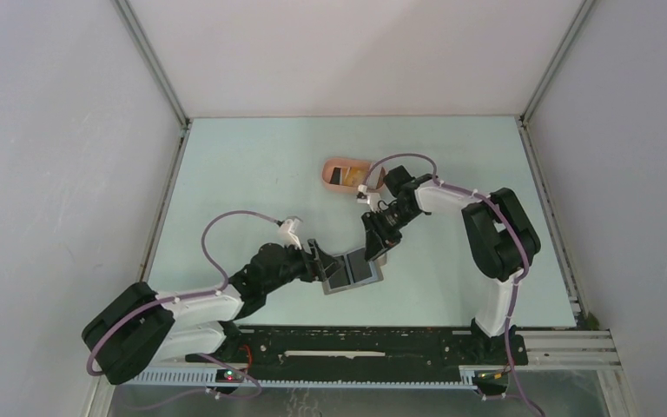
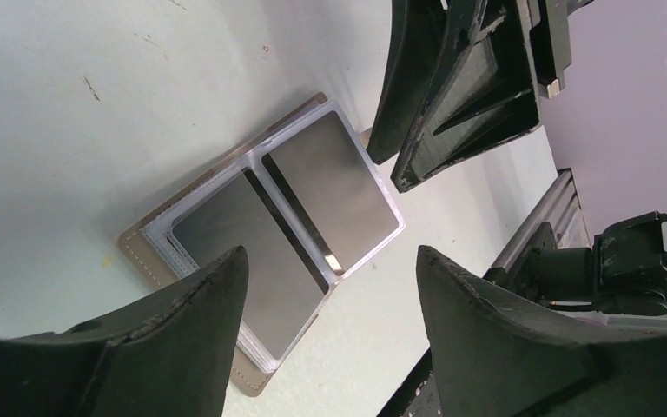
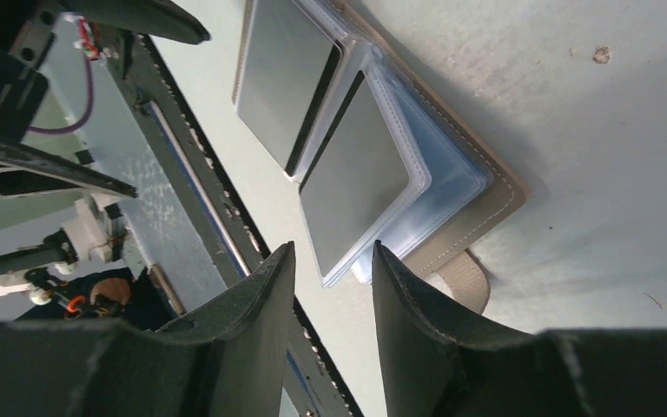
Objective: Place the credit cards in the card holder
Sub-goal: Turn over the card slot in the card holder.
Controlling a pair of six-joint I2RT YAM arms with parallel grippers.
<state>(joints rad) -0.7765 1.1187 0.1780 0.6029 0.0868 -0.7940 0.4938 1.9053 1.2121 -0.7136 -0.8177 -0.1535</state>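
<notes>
While left claw (image 2: 330, 256) hangs spread and right claw (image 3: 332, 252) hangs partly open, both empty, wallet (image 3: 465, 187) looks floppy: pinch stitched edge beside right claw.

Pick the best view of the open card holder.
Left wrist: the card holder lies open mid-frame, both halves showing nearly whole. Right wrist crops the card holder at the top edge; top external shows it small.

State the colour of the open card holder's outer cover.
The folding card holder cover is greyish tan, pale-stitched; right wrist view best.
</notes>
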